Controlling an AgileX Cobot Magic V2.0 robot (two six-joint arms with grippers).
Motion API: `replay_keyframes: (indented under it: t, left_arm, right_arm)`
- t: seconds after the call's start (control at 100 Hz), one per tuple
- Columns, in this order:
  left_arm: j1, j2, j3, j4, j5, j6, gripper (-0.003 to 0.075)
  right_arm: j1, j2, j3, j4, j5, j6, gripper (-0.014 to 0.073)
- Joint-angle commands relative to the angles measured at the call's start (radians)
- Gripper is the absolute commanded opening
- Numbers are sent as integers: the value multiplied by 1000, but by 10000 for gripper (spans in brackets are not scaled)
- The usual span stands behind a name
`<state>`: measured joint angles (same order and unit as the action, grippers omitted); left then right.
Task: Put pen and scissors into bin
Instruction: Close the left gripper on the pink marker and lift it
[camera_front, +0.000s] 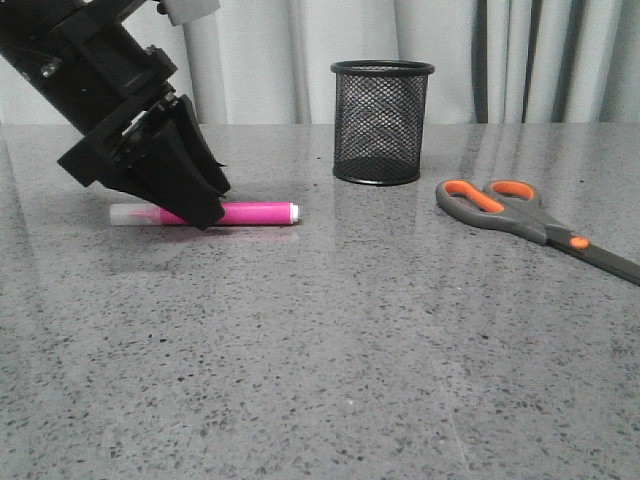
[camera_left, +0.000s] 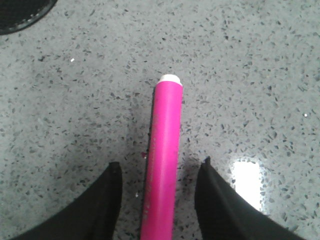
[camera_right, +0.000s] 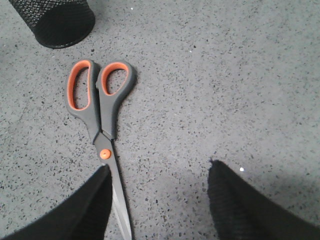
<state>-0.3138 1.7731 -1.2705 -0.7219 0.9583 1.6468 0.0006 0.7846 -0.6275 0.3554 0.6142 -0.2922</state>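
The pink pen (camera_front: 250, 213) lies flat on the grey table, left of the black mesh bin (camera_front: 382, 122). My left gripper (camera_front: 200, 205) is down at the pen, open, with one finger on each side of the pink barrel (camera_left: 162, 165) and gaps on both sides. The clear cap end sticks out to the left in the front view. The grey scissors (camera_front: 520, 215) with orange loops lie closed at the right. My right gripper (camera_right: 159, 170) is open above the table, its one finger beside the scissors' blade (camera_right: 117, 180). The right arm is out of the front view.
The bin's base (camera_right: 55, 22) shows in the right wrist view beyond the scissors' handles, and its base edge (camera_left: 20, 15) in the left wrist view. Grey curtains hang behind the table's far edge. The speckled table (camera_front: 320, 380) stretches toward the front.
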Motion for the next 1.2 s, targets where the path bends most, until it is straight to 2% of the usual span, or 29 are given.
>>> replay_keyframes:
  t: [0.0,0.74,0.85,1.04,1.19]
  left_arm:
    - [-8,-40,-31,-42,8,0,316]
    - [-8,-3,-31,-27,51,-6,312]
    - [-8,-3,-31,-25,53,-6,245]
    - [-8,-3,-33,0,63,-28,-20]
    - [-8,-9,-77,-10,103,-98,-19]
  right_arm:
    - [-1,0,-37,6,-51,-12,381]
    - [-1,0,-37,6,-51,-12,381]
    - [-1,0,-37,6,-50,-12,381]
    - [-1,0,-37,6,-50,-12,381]
    - [-1,0,-37,6,-50,-12,381]
